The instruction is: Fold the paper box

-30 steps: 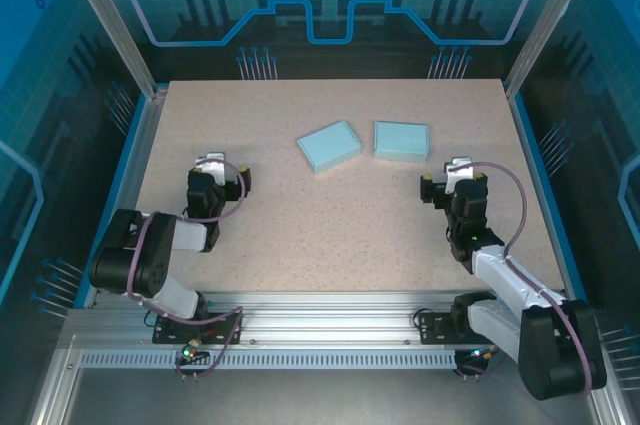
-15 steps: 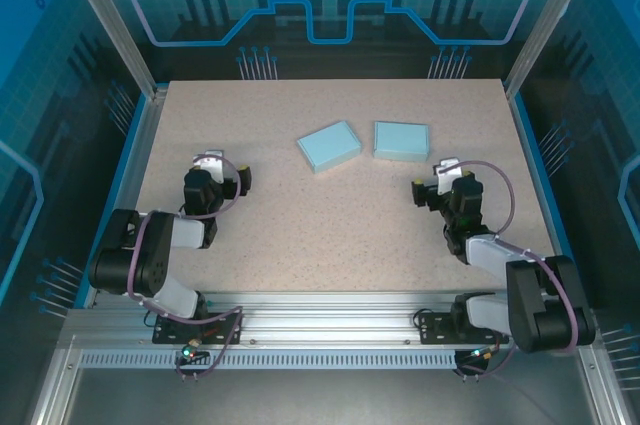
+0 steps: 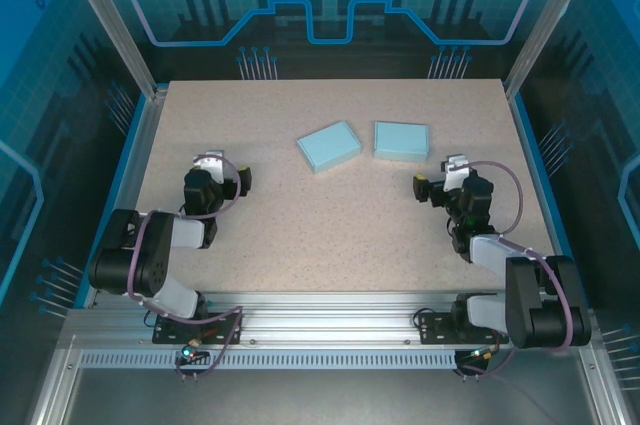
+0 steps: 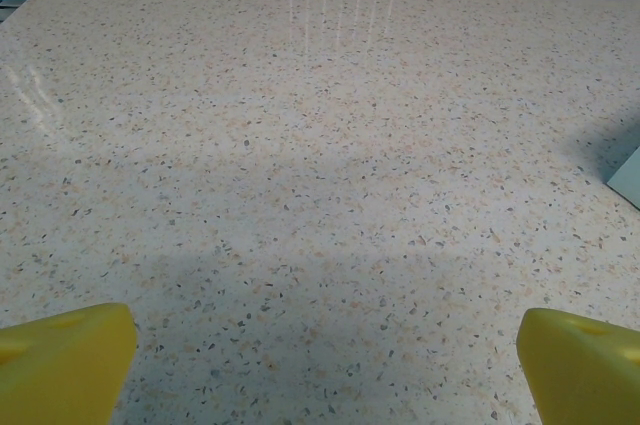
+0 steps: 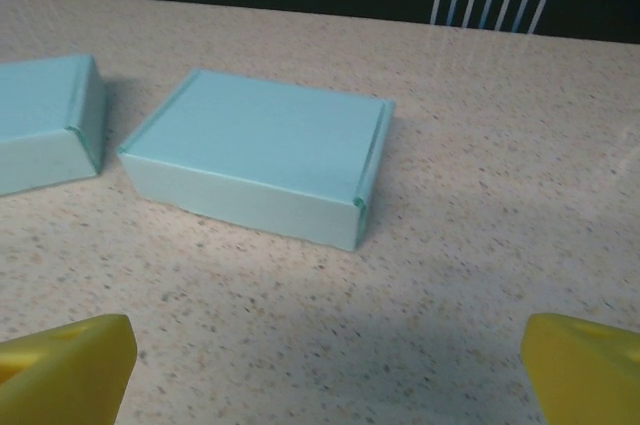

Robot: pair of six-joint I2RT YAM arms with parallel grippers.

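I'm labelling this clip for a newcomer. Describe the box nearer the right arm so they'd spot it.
On the speckled table, two pale blue boxes lie side by side past the middle. Take the right-hand box, ahead of the right claw: it sits square to the table's edges, while the left-hand box is skewed.

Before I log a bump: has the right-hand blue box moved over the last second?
No. The right-hand box lies where it was, with the same gap to the left box and the far edge of the table.
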